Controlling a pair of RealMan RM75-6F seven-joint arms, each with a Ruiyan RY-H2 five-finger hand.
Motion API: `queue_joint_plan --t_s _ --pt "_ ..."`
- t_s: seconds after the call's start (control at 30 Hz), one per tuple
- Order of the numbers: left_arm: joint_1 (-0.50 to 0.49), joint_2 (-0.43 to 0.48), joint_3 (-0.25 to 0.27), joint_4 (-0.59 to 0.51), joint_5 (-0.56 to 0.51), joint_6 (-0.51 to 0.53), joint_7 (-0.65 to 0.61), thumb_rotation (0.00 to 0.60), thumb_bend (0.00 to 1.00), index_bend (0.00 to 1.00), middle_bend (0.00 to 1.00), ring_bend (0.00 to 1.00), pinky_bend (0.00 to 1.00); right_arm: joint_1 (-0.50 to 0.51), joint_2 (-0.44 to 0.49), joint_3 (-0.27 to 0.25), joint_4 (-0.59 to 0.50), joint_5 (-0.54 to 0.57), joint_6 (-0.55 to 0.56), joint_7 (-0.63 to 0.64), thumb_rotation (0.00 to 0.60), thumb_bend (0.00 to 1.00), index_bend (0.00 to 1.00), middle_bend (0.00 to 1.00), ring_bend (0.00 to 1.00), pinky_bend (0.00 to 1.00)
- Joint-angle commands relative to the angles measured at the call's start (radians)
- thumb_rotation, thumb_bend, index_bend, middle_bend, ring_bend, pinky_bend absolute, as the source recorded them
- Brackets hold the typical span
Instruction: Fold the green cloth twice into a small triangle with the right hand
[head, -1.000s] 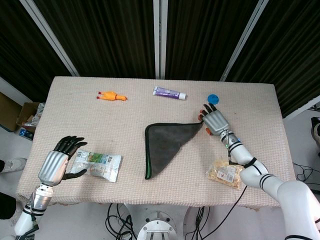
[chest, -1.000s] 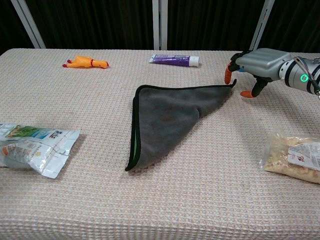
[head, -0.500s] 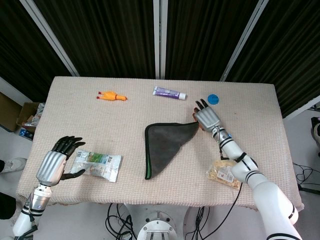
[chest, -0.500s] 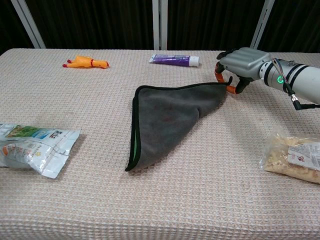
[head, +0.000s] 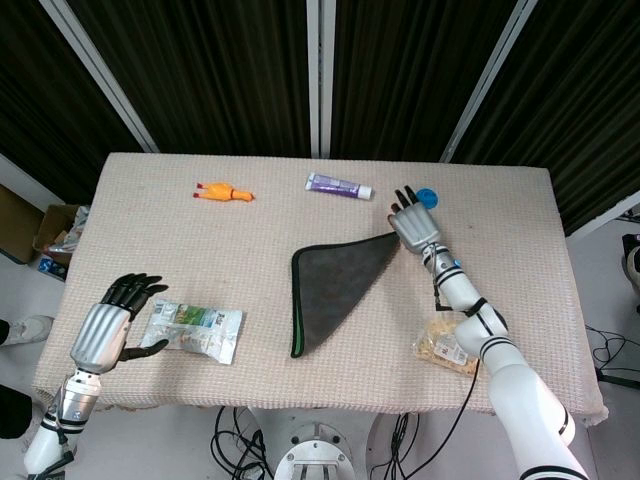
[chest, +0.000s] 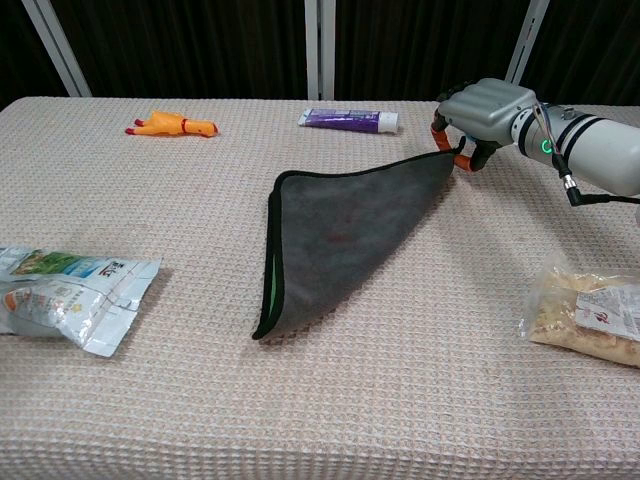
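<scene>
green cloth (head: 335, 288), head view: lies mid-counter as a dark triangle, already folded once, green edge showing along its left side. right corner lifted off the counter (head: 250, 230) and pinched by the right hand (head: 412, 226), whose fingers (head: 404, 197) point toward the far edge. blue cap (head: 427, 197) just beyond that hand. purple tube (head: 339, 186) at the far edge, yellow rubber chicken (head: 223, 192) further left. left hand (head: 105, 328) hovers at the near left corner, fingers parted, grasping nothing; snack packet (head: 195, 329) lies just beside it. clear bag of crackers (head: 450, 346) near the right forearm.

chest view: green cloth (chest: 345, 235) has its long fold running down the near right side, black trim along the left and far edges, a sliver of green at the near left edge. right corner raised, drawn up toward the far right, clamped between orange-tipped fingers (chest: 438, 138) of the right hand (chest: 478, 112). purple tube (chest: 348, 121) behind the cloth, well apart from it. yellow rubber chicken (chest: 172, 126) far left. snack packet (chest: 68, 293) at left edge, clear bag of crackers (chest: 588, 312) at right edge. left hand not seen from this camera.
</scene>
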Motion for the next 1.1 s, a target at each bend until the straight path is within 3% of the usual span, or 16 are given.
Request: queue_joint_plan --t_s 0.03,0.23,0.57,0.83,1.1 --pt "0.000 0.000 0.000 0.000 0.001 0.000 0.000 0.600 0.00 0.23 0.17 0.13 0.13 -0.006 0.009 -0.003 -0.013 -0.009 0.052 0.013 0.600 0.40 0.65 0.27 0.05 0.04" --pt "-0.005 0.002 -0.004 -0.003 0.002 -0.005 0.002 0.600 0.00 0.23 0.17 0.13 0.13 -0.027 0.050 -0.021 -0.074 -0.054 0.242 0.040 0.600 0.40 0.65 0.27 0.05 0.04" --pt "-0.008 0.005 -0.006 -0.015 0.006 -0.007 0.014 0.600 0.00 0.23 0.17 0.13 0.13 -0.010 0.119 -0.096 -0.306 -0.204 0.516 0.013 0.600 0.40 0.65 0.27 0.05 0.04" --pt "0.006 0.009 0.001 -0.013 0.004 0.006 0.009 0.600 0.00 0.23 0.17 0.13 0.13 0.034 0.135 -0.143 -0.474 -0.310 0.558 -0.062 0.600 0.40 0.65 0.27 0.05 0.04" --pt "0.010 0.004 0.004 -0.005 0.002 0.005 0.001 0.600 0.00 0.23 0.17 0.13 0.13 0.057 0.153 -0.169 -0.552 -0.365 0.531 -0.133 0.600 0.40 0.65 0.27 0.05 0.04"
